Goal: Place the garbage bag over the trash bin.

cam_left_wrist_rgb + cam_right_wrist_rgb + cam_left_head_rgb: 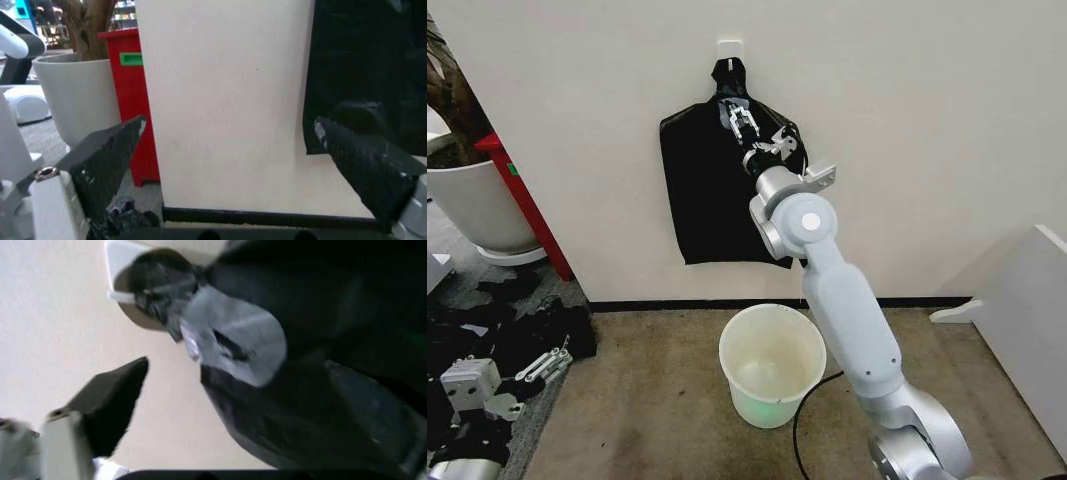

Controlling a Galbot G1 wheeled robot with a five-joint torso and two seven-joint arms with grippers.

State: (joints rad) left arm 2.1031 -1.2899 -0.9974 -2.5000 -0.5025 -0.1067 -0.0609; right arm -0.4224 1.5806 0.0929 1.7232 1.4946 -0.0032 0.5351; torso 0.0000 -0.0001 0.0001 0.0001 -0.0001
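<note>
Pale silver-grey right arm (852, 310), round white joint cap, black wedge-shaped jaws.

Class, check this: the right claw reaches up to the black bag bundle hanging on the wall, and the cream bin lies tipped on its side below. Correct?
Not quite. The trash bin stands upright, mouth open upward, as the head view shows. The right claw does reach the hanging bag bundle.

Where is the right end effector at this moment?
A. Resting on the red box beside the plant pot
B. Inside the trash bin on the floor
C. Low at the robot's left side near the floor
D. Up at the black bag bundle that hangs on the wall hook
D: in the head view the right end effector is raised to the upper part of the black bag bundle hanging from the wall hook, while the trash bin stands on the floor below.
</note>
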